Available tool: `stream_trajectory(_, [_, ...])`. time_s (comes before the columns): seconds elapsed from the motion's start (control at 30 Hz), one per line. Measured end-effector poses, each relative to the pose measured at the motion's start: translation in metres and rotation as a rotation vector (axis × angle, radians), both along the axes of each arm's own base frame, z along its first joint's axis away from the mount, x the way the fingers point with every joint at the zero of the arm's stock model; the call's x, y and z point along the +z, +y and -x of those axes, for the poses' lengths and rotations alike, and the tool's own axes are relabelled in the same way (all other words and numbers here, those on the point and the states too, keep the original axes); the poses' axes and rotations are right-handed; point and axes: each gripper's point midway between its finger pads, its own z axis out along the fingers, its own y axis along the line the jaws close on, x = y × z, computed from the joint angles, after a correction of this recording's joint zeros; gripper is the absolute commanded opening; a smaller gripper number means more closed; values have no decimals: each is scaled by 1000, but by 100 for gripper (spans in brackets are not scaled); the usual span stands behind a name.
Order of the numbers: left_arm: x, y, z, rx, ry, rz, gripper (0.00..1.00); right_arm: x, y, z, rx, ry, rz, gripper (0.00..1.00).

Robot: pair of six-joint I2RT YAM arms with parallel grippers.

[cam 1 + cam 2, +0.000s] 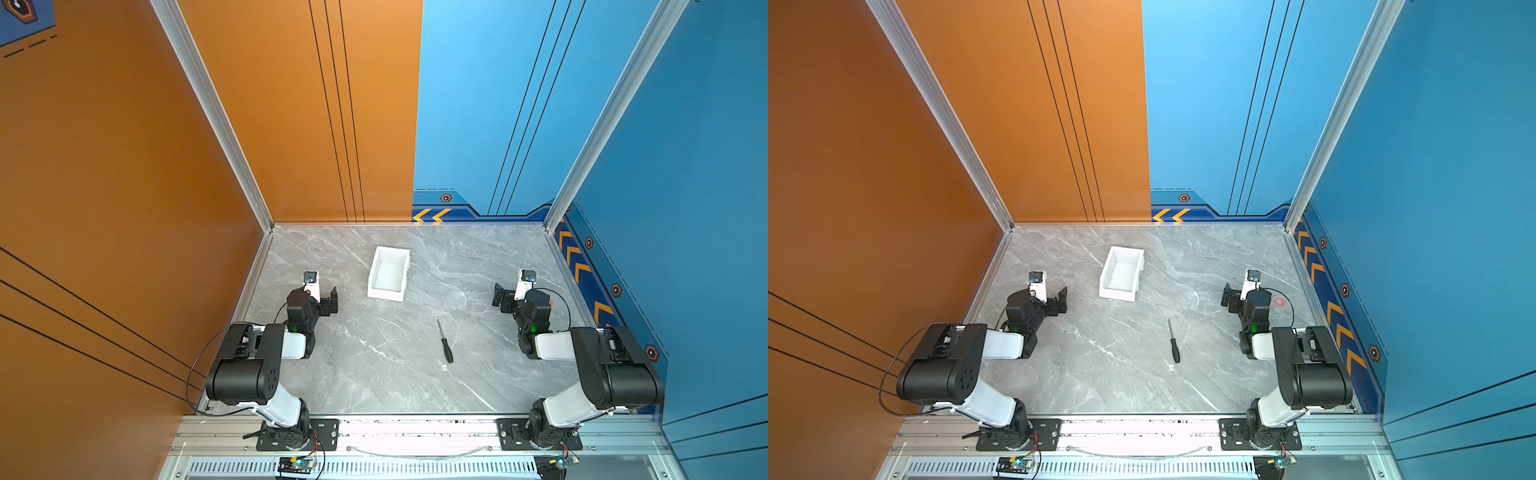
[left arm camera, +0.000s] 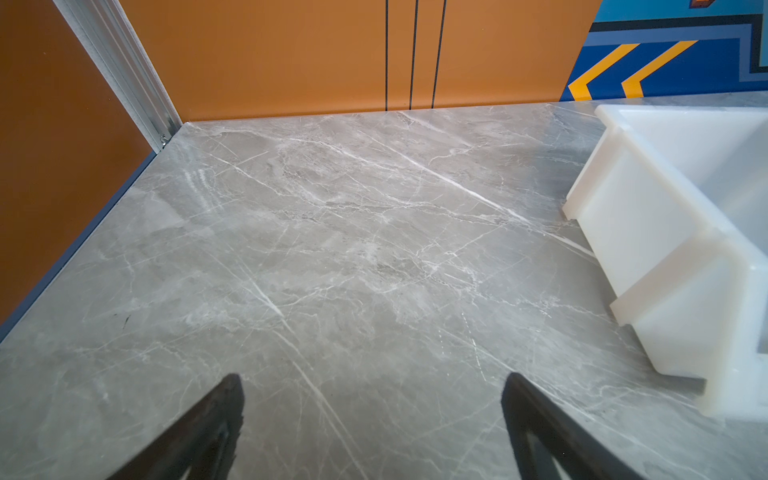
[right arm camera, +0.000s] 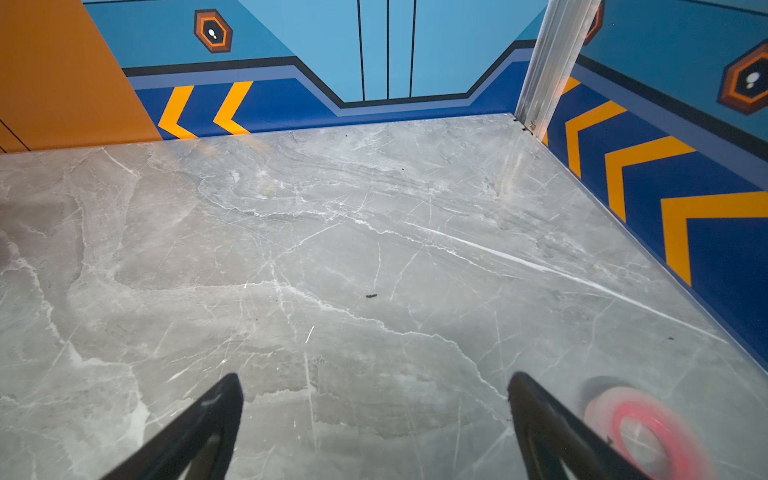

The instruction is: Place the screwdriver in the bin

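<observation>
Item 1, surface: grey veined marble, walled in orange and blue; clock bearings below are read in both top views, with twelve at the far wall. Item 2, screwdriver: black handle, thin dark shaft, lying flat on the surface at about four o'clock from the middle, tip toward twelve and handle end toward six; it touches nothing but the surface and is well apart from both arms. Item 3, bin: white, open-topped, standing upright near twelve o'clock from the middle with nothing visible inside; the screwdriver sits at its five o'clock, outside it, with bare marble between them. In the left wrist view one long wall of the bin shows at the edge. Item 4, left claw: at about nine o'clock, near the bin, fingers spread wide apart over bare marble and holding nothing. Item 5, right claw: at about three o'clock, fingers likewise spread wide and holding nothing. Item 6, red ring: small, blurred, lying on the surface just beside the right claw on the side toward the blue side wall; kind not discernible.
</observation>
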Motion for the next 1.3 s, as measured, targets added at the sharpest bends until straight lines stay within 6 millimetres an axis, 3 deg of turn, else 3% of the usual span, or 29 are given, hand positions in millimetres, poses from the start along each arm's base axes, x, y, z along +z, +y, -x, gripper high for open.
stream_trajectory(0.4, [0, 1, 0, -1, 1, 2, 98, -1, -4, 0, -22, 8, 8, 100])
stream_trajectory(0.53, [12, 2, 3, -3, -9, 10, 98, 0, -11, -3, -64, 56, 17, 100])
stream_trajectory(0.73, [48, 1, 3, -15, -25, 13, 98, 62, -17, -22, -122, 28, 4, 100])
stream_trajectory(0.9, [92, -8, -10, -53, 35, -29, 98, 116, -16, -24, -191, 77, -200, 100])
stream_trajectory(0.97, [110, -15, -13, -85, 80, -50, 98, 131, -14, -22, -180, 85, -304, 100])
stream_trajectory(1.03, [128, -23, -12, -126, 124, -60, 98, 128, -9, -9, -178, 130, -384, 99])
stream_trajectory(1.13, [151, -38, -5, -192, 191, -57, 98, 108, 21, 16, -151, 264, -414, 97])
stream_trajectory(1.3, [174, -65, 17, -278, 299, -51, 98, 77, 114, 79, 37, 510, -297, 79])
